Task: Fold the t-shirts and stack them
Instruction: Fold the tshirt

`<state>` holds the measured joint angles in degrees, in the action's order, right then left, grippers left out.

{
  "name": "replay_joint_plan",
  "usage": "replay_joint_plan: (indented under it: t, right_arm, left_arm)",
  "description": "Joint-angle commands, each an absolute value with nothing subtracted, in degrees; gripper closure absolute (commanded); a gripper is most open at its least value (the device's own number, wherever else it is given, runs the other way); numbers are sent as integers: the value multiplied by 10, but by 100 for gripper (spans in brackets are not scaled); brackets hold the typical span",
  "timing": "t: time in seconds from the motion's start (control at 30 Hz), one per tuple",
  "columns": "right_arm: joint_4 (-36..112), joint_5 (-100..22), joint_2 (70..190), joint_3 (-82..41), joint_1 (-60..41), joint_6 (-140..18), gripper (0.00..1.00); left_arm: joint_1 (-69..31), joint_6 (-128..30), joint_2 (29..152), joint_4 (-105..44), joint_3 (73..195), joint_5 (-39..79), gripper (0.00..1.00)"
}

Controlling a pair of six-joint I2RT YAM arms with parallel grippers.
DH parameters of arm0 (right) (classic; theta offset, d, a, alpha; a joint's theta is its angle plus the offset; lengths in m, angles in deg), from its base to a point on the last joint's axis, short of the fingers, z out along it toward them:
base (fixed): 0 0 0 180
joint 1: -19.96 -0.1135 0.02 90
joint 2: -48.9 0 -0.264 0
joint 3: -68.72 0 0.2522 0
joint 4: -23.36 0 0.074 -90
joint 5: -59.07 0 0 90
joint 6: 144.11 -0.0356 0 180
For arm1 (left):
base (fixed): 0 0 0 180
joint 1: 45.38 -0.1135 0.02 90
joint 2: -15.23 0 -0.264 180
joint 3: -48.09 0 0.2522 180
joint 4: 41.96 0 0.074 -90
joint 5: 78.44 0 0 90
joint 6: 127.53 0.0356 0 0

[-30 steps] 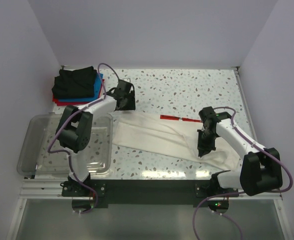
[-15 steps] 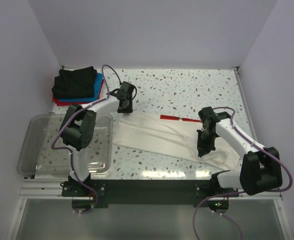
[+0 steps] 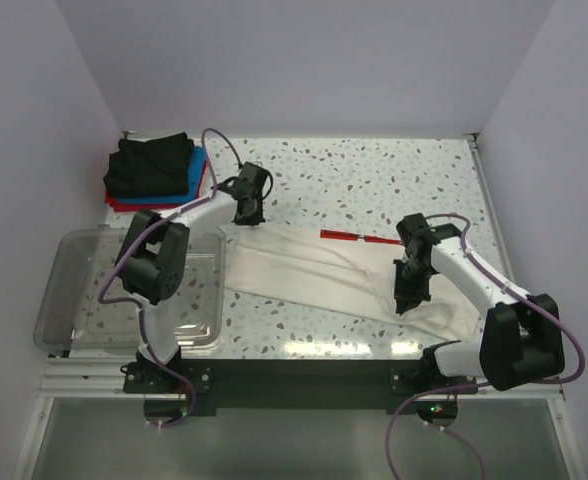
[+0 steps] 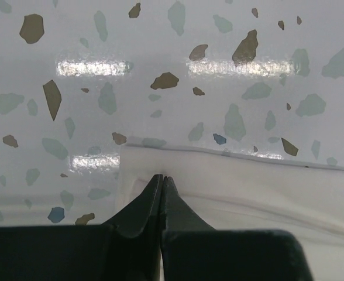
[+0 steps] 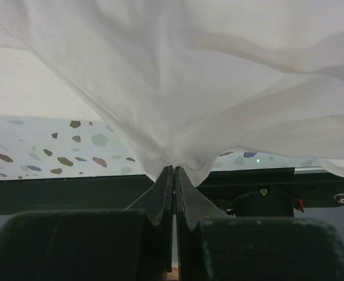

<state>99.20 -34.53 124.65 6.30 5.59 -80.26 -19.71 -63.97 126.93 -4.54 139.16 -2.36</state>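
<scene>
A white t-shirt (image 3: pixel 314 275) lies spread across the table's front half, with a strip of red print (image 3: pixel 359 237) showing at its far edge. My left gripper (image 3: pixel 245 216) sits at the shirt's far left corner. In the left wrist view its jaws (image 4: pixel 162 177) are pressed together on the hemmed corner of the cloth (image 4: pixel 248 187). My right gripper (image 3: pixel 406 303) is shut on the shirt near its right end. In the right wrist view the white cloth (image 5: pixel 189 70) hangs in folds from the pinched jaws (image 5: pixel 174 168). Folded tees (image 3: pixel 154 168) are stacked at the far left, black over blue and red.
A clear plastic tub (image 3: pixel 84 300) stands at the front left, beside the left arm's base. The speckled table (image 3: pixel 374 170) ends at white walls on the back and sides. The table's dark front rail (image 5: pixel 72 193) runs just below the held cloth.
The left gripper shifted slightly and went from open to shut on the shirt's far left corner. The right arm and its hold on the cloth have not changed.
</scene>
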Motion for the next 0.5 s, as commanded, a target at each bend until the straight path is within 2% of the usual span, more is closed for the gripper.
replay_joint_plan:
  t: [0.0, 0.33, 0.43, 0.47]
  right_arm:
    - [1002, -344, 1250, 59, 53, -810, 100]
    - [1006, -348, 1248, 67, 52, -806, 100]
    - [1002, -351, 1253, 67, 51, -802, 100]
    - [1002, -351, 1253, 66, 52, -803, 100]
  left_arm:
    - [-195, -640, 1206, -56, 1378, -24, 100]
    - [-190, -629, 1150, -89, 1311, -5, 100]
    - [-190, -632, 1191, -61, 1359, -21, 78]
    - [-190, -635, 1213, -44, 1372, -28, 67]
